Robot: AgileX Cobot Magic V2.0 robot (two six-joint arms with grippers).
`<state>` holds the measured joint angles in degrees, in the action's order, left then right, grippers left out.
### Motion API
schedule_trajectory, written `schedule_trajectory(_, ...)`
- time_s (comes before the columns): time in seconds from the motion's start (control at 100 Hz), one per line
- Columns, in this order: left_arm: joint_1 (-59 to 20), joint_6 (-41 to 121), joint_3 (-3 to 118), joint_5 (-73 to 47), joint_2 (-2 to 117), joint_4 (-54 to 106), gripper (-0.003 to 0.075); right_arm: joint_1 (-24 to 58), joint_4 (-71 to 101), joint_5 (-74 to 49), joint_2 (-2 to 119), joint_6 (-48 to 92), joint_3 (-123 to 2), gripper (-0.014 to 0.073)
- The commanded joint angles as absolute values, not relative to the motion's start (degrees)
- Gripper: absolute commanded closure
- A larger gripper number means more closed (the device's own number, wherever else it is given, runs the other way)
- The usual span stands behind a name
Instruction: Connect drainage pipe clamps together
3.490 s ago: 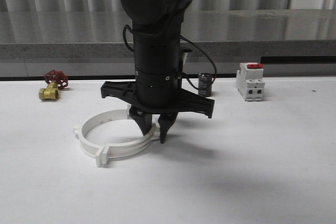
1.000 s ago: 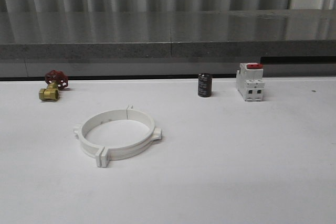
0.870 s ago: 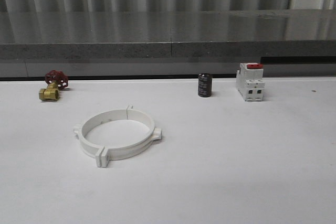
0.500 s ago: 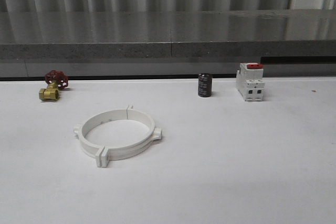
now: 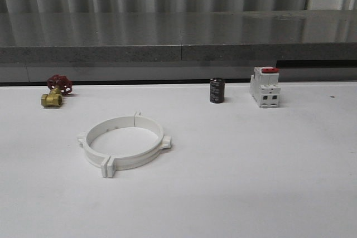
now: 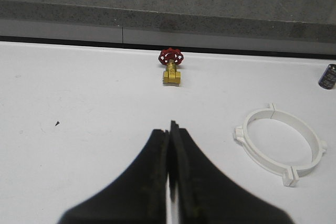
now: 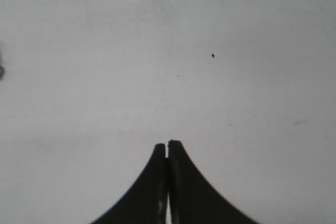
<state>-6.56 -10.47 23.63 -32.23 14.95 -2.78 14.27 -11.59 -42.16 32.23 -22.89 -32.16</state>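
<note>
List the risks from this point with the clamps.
The drainage pipe clamps lie as one ring, but a seam line shows at the back, so the joint may not be fully seated. Both the left gripper and the right gripper are shut and away, so nothing holds the halves together.

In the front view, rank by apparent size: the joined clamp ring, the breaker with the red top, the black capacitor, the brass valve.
1. Clamp ring, largest by far.
2. Breaker.
3. Brass valve and black capacitor look alike in size; not ranked.
</note>
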Motion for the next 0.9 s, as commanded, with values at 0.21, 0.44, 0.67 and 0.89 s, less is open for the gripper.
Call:
schedule_trajectory(0.21, -6.44, -10.56, 25.16, -27.98, 15.40, -2.76, 0.0741, 10.13, -7.09, -16.21, 25.03, -11.23, -23.75, 0.0661)
schedule_trajectory(0.44, -6.44, -10.56, 25.16, -27.98, 15.40, -2.76, 0.0741, 1.71, 1.17, -3.24, 15.24, -4.48, -13.41, 0.0661)
schedule_trajectory(0.67, -6.44, -10.56, 25.16, -27.98, 15.40, -2.76, 0.0741, -1.40, 2.41, 5.83, 5.61, -4.48, -3.12, 0.0661)
schedule_trajectory(0.89, -6.44, -10.56, 25.16, -27.98, 15.40, -2.76, 0.0741, -3.22, 1.24, 4.17, -0.18, -4.48, 0.50, 0.0661)
